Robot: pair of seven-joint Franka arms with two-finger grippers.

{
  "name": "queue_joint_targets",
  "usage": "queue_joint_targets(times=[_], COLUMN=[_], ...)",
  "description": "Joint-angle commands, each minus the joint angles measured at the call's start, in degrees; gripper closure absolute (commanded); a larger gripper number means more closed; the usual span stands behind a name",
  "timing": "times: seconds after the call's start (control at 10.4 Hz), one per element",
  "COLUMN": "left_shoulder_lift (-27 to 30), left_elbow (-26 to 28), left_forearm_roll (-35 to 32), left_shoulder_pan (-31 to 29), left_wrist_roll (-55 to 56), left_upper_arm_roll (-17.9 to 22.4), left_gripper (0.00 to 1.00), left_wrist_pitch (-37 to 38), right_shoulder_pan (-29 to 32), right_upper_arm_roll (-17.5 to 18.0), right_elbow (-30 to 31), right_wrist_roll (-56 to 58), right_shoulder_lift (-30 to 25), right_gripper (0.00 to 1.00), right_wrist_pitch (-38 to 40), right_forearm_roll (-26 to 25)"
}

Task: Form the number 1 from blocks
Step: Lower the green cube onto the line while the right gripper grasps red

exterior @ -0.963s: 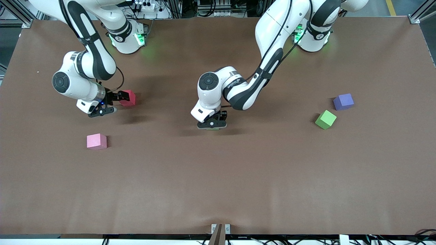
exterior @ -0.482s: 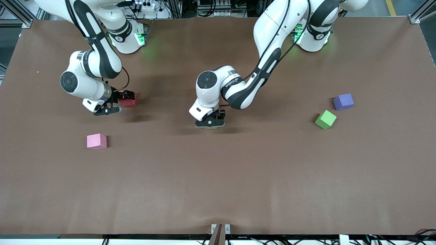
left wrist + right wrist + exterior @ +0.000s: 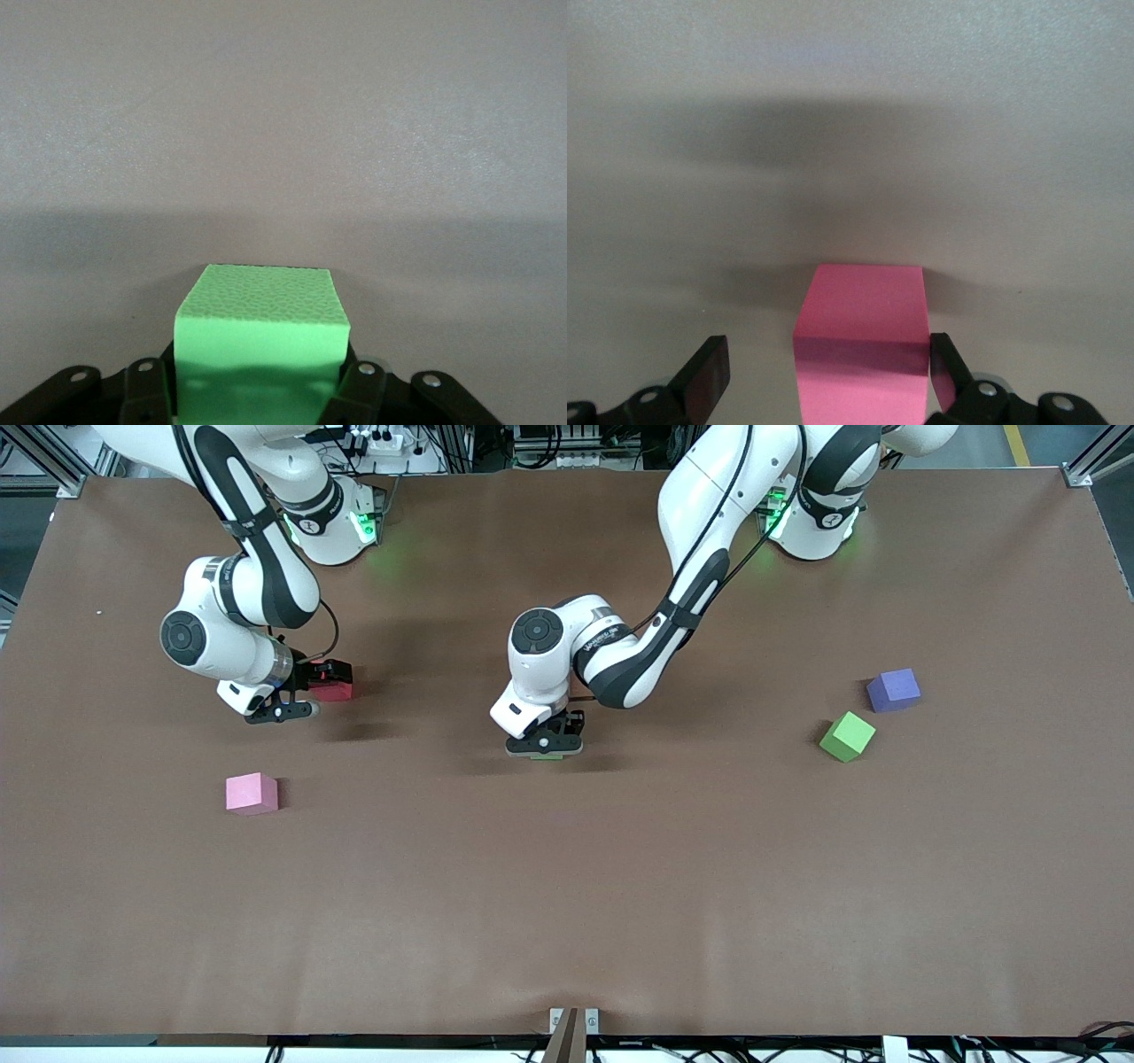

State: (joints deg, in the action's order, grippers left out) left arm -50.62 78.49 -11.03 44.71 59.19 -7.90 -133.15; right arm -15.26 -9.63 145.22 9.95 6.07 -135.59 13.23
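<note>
My left gripper [image 3: 544,749] is shut on a green block [image 3: 259,329] and holds it low over the middle of the table; in the front view only a green sliver [image 3: 547,756] shows under the hand. My right gripper [image 3: 321,682] is open and straddles a red block [image 3: 337,689] that sits on the table toward the right arm's end. In the right wrist view the red block [image 3: 864,341] lies between the fingers: one finger [image 3: 943,367] is against its side, and the other finger [image 3: 709,372] stands well apart.
A pink block [image 3: 252,794] lies nearer to the front camera than the red one. Toward the left arm's end sit a second green block [image 3: 847,736] and a purple cube [image 3: 893,690] beside it. The brown table [image 3: 567,903] is bare nearer the camera.
My right gripper has moved in over the red block and now straddles it. My left gripper has barely moved, keeping its green block.
</note>
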Motion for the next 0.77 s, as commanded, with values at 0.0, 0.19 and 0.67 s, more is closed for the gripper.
queue_joint_targets(times=[0.0, 0.19, 0.67], left_shoulder_lift=[-1.59, -1.06, 2.89], left_elbow=[-0.79, -0.62, -0.62], left_forearm_roll=[0.13, 0.13, 0.13], left_shoulder_pan=[1.08, 1.35, 0.65], left_wrist_roll=[0.92, 0.93, 1.89], left_upper_arm_roll=[0.78, 0.78, 1.13], left_gripper=[0.00, 0.00, 0.00], left_wrist_pitch=[-0.62, -0.62, 2.37], right_shoulder_pan=[-1.44, -1.44, -4.08], right_upper_arm_roll=[-0.83, -0.91, -3.73], right_elbow=[1.38, 1.30, 1.12], right_wrist_roll=[-1.42, -1.51, -1.51], right_shoulder_lift=[-0.89, -0.10, 2.54], right_gripper=[0.00, 0.00, 0.05], right_wrist_pitch=[-0.46, -0.90, -3.54], right_forearm_roll=[1.18, 1.18, 0.83])
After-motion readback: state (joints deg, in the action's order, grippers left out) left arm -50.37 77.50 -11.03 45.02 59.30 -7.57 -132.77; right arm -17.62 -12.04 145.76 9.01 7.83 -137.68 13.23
